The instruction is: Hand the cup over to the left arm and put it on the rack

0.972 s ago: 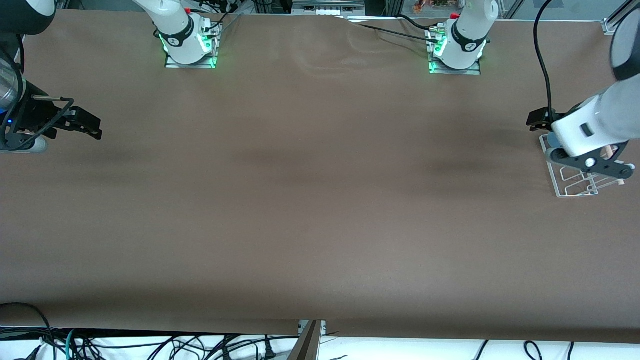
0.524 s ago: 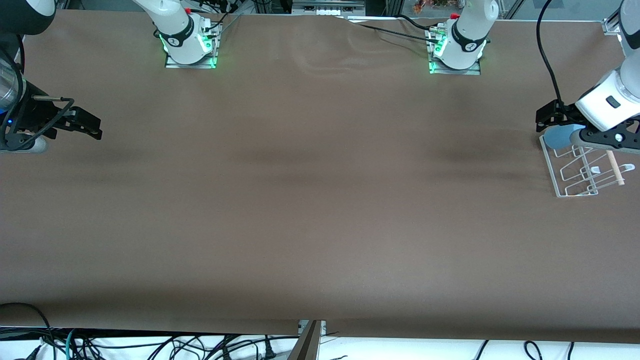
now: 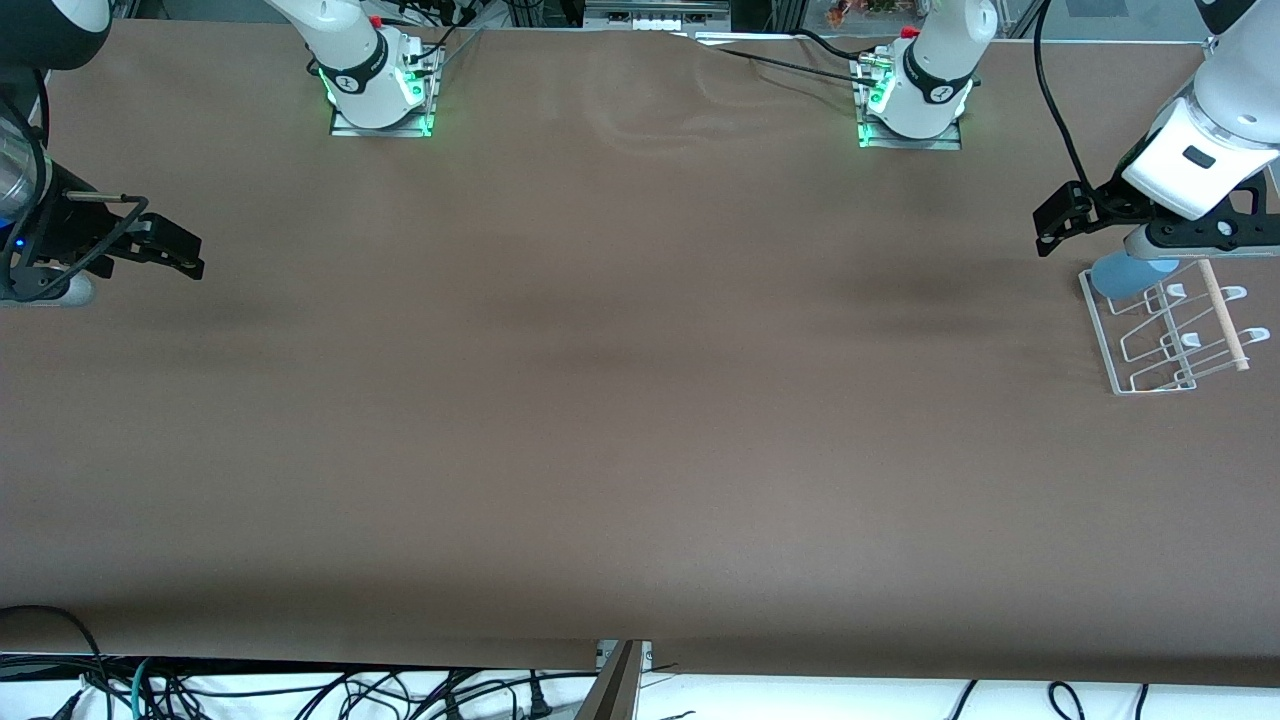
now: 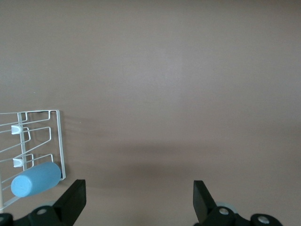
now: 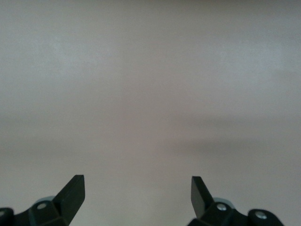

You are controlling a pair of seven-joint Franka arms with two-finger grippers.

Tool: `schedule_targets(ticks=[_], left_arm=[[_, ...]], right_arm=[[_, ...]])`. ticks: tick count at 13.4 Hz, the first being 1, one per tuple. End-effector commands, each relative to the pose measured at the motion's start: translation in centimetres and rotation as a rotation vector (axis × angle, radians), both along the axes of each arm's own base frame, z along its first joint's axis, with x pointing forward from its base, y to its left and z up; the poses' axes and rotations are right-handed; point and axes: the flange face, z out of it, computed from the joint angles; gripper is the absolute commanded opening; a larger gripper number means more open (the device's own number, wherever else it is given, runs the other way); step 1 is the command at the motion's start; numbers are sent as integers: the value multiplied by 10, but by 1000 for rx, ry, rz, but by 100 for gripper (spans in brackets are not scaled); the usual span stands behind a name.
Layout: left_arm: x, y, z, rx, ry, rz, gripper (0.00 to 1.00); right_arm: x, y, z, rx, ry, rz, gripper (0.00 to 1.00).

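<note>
The light-blue cup (image 3: 1120, 275) lies on its side on the corner of the wire rack (image 3: 1104, 350) nearest the robots' bases, at the left arm's end of the table. In the left wrist view the cup (image 4: 35, 179) lies on the rack (image 4: 59, 136), apart from the gripper. My left gripper (image 3: 1058, 218) is open and empty, up in the air beside the rack, over bare table; its open jaws show in the left wrist view (image 4: 139, 200). My right gripper (image 3: 190, 255) waits open and empty at the right arm's end of the table, over bare table (image 5: 138, 195).
A pale wooden rod (image 3: 1222, 315) runs along the rack's side. The brown table cover (image 3: 640, 400) stretches between the two arms. The arm bases (image 3: 380, 90) stand along the table's edge farthest from the front camera. Cables hang off the edge nearest that camera.
My left gripper has turned and drawn back slightly toward the bases. The cup stays lying on the rack. The right arm has not moved.
</note>
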Motion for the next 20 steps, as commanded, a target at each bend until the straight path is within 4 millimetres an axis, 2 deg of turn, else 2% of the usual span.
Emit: schedule_targets(ticks=[1, 5, 7, 8, 11, 12, 14, 15, 17, 20], left_arm=[[4, 4, -4, -30, -8, 28, 100], [12, 7, 5, -34, -28, 35, 100], [31, 9, 25, -44, -60, 28, 100], [30, 9, 31, -44, -42, 33, 100], [29, 8, 32, -44, -27, 35, 100], [28, -2, 27, -42, 5, 33, 100], [39, 8, 29, -30, 62, 69, 100], [42, 5, 33, -26, 77, 68, 100], [36, 6, 39, -31, 67, 80, 100], [36, -3, 37, -28, 68, 105, 100]], right_arm=[[1, -2, 5, -6, -10, 11, 100], [1, -2, 5, -6, -10, 12, 100], [1, -2, 5, -6, -10, 12, 100], [1, -2, 5, -6, -10, 12, 100], [1, -2, 5, -6, -10, 12, 100], [1, -2, 5, -6, -10, 12, 100], [1, -2, 5, -6, -10, 12, 100], [1, -2, 5, -6, -10, 12, 100], [1, -2, 5, -6, -9, 14, 100], [1, -2, 5, -6, -10, 12, 100]])
